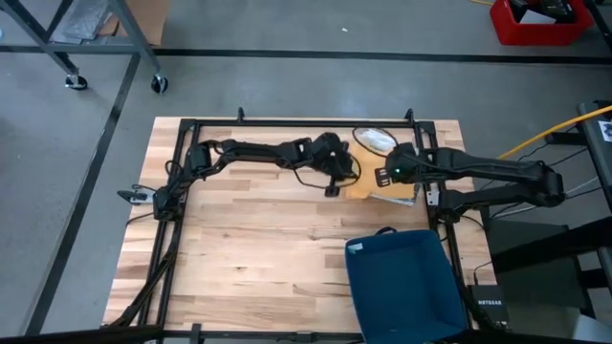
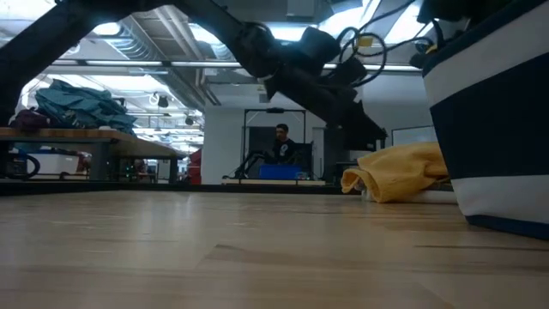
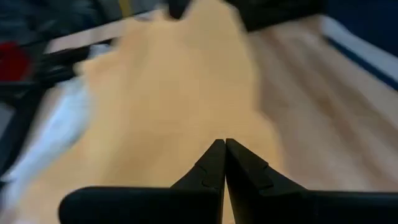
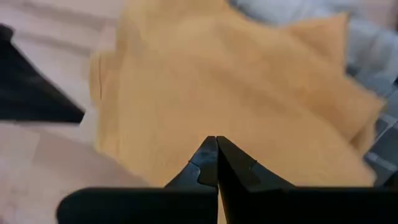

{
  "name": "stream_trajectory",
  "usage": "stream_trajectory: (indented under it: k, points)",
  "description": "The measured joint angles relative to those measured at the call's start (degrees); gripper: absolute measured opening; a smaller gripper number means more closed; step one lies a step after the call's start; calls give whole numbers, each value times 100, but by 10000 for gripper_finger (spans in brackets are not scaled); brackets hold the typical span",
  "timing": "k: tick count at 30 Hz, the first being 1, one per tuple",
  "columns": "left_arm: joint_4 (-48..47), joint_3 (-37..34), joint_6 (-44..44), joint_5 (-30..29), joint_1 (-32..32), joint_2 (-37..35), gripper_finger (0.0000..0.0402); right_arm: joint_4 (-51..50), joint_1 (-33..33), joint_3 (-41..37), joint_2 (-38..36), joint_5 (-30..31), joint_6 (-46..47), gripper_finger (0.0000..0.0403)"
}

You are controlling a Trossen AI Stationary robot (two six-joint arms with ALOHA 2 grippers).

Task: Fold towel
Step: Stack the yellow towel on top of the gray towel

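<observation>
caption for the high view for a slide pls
Both arms reach over a crumpled yellow towel at the table's far right, left gripper and right gripper shut, blue bin nearby.

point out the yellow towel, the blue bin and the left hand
yellow towel (image 2: 399, 176): low view, on the middle of its bunched folds.
blue bin (image 1: 402, 282): high view, on its dark blue side.
left hand (image 3: 224, 163): left wrist view, where the shut fingertips meet above the towel.
</observation>
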Motion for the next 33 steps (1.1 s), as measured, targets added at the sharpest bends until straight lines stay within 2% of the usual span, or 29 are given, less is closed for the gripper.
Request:
stream_trajectory:
  k: [4,11,15,19,23,27,33]
  points:
    - [-205,0,259,145,-250,-3,4,-1,0,-2,283,-377,-18,4]
    - [85,2,1003,157,-569,224,4,-57,2,-4,975,-815,-374,4]
    - [385,0,1091,-148,-547,535,4,-100,2,-4,1189,-859,-492,4]
    - [570,0,1078,-559,-402,754,4,-504,0,-4,1237,-854,-588,4]
    - [319,0,987,-584,-187,830,4,-1323,0,-4,1237,-691,-680,4]
    - [-84,2,924,-583,-4,828,4,-2246,0,-9,1237,-263,-748,4]
    - [-186,2,814,-567,99,828,4,-2432,-6,-9,1235,-26,-728,4]
